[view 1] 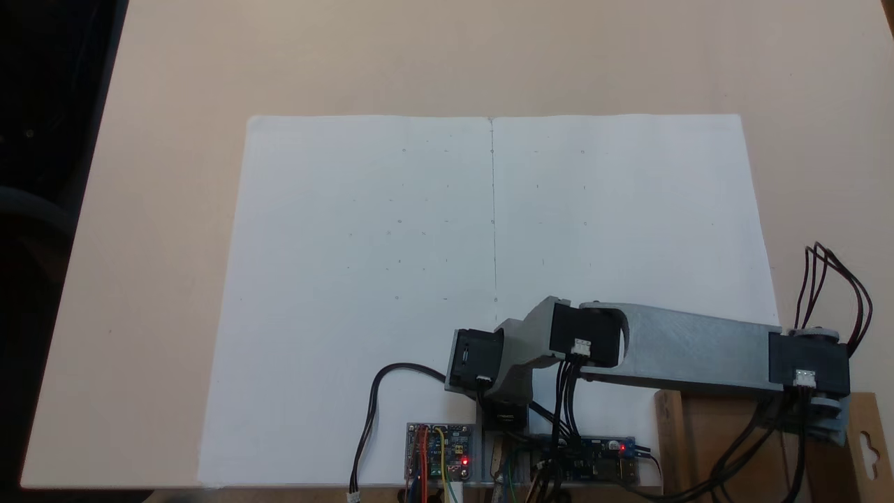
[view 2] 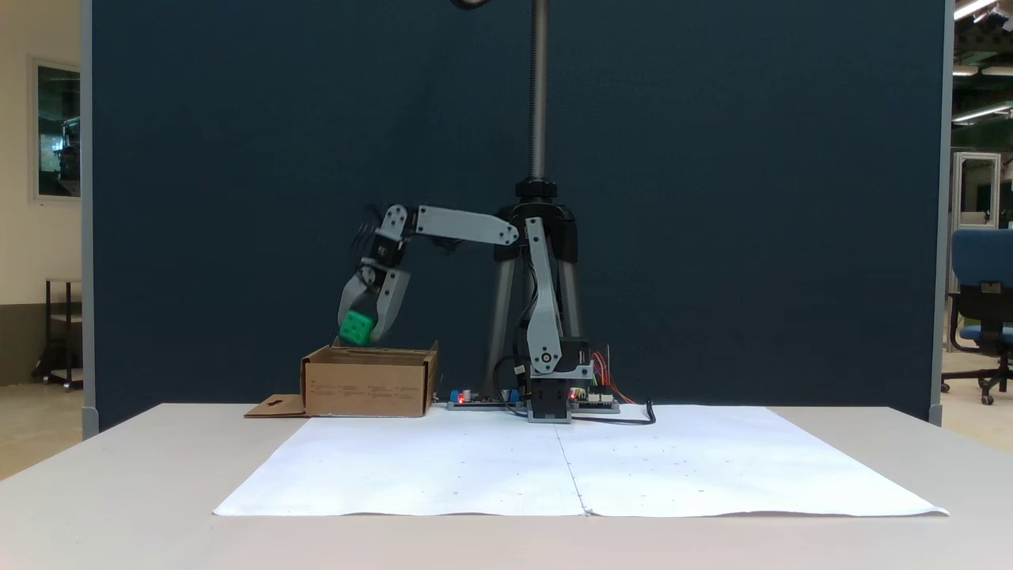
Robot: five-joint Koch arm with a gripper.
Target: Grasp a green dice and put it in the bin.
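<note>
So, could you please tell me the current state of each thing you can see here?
Pincer: shut on the green dice, hanging just above the box.
Green dice: held in the air, not yet dropped.
Box: open at the top, upright on the table, flap lying flat beside it.
Paper sheets: spread flat, nothing lying on the open part.
Circuit boards: powered, red lights on.
</note>
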